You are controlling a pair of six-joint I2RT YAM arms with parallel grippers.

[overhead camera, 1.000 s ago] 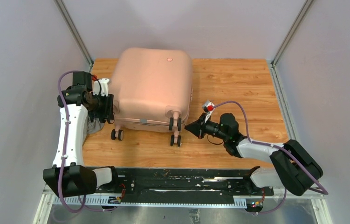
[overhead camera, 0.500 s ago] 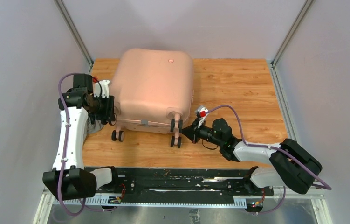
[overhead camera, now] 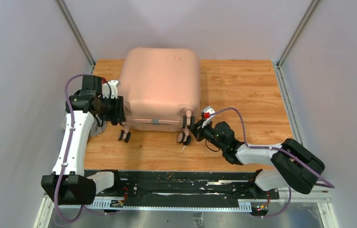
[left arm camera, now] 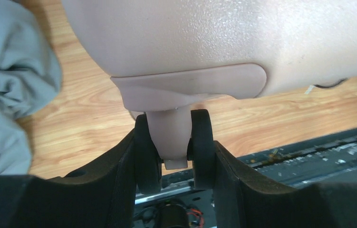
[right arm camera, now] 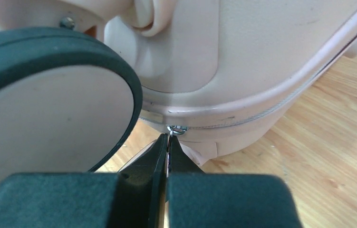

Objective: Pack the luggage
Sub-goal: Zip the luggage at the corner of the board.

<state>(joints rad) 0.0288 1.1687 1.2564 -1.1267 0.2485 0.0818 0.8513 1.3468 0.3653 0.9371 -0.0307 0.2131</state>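
The luggage (overhead camera: 159, 88), a pale pink hard-shell suitcase, lies closed and flat on the wooden table (overhead camera: 243, 85). Its wheels (overhead camera: 124, 136) point toward the arms. My left gripper (overhead camera: 119, 110) is at its left side. In the left wrist view my left gripper (left arm camera: 174, 142) holds a double spinner wheel (left arm camera: 202, 147), with the wheel's pink stem (left arm camera: 169, 135) between the black discs. My right gripper (overhead camera: 196, 132) is at the near right corner. In the right wrist view my right gripper (right arm camera: 168, 142) is shut on the zipper pull, just under the metal slider (right arm camera: 177, 129).
A grey cloth (left arm camera: 10, 85) lies on the table left of the suitcase, under my left arm (overhead camera: 95, 128). A large wheel (right arm camera: 53, 118) fills the left of the right wrist view. Grey walls stand close on both sides and behind.
My right gripper is still at the suitcase's near right corner and is now on the zipper. The suitcase and my left gripper have shifted slightly right.
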